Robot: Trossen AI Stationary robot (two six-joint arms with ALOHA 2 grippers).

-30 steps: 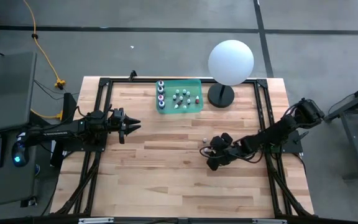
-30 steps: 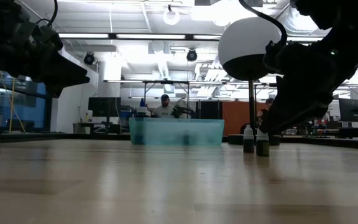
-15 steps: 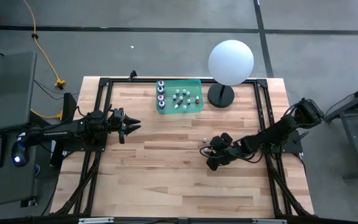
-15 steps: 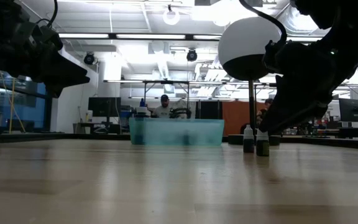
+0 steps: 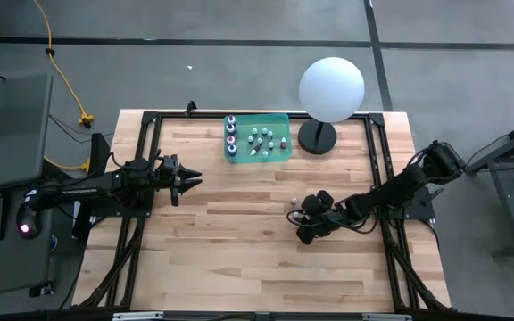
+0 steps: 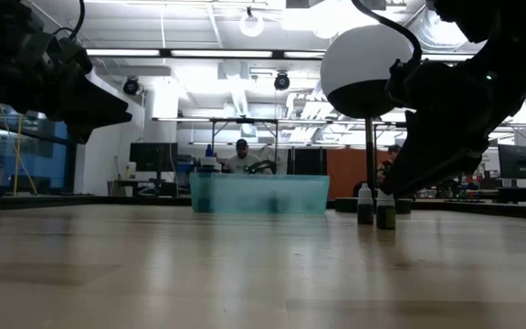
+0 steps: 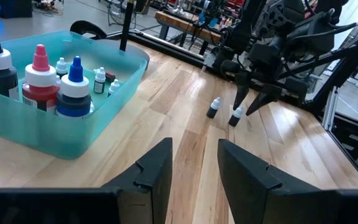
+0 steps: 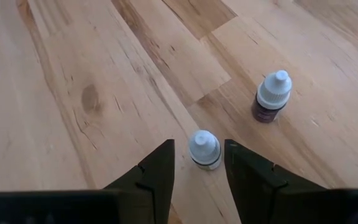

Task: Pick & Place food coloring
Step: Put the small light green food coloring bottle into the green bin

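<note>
Between our right gripper's [image 8: 196, 163] spread fingers stands a tiny white-capped dark bottle [image 8: 204, 149] on the wooden counter [image 5: 239, 241]; off-centre closing could topple it. Left gripper [image 7: 194, 163] waits, fingers apart.

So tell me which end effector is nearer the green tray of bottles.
Left. The left end effector sits open, a short way from the green tray, toward the table's left side. The right end effector is farther off, open around a small bottle.
</note>
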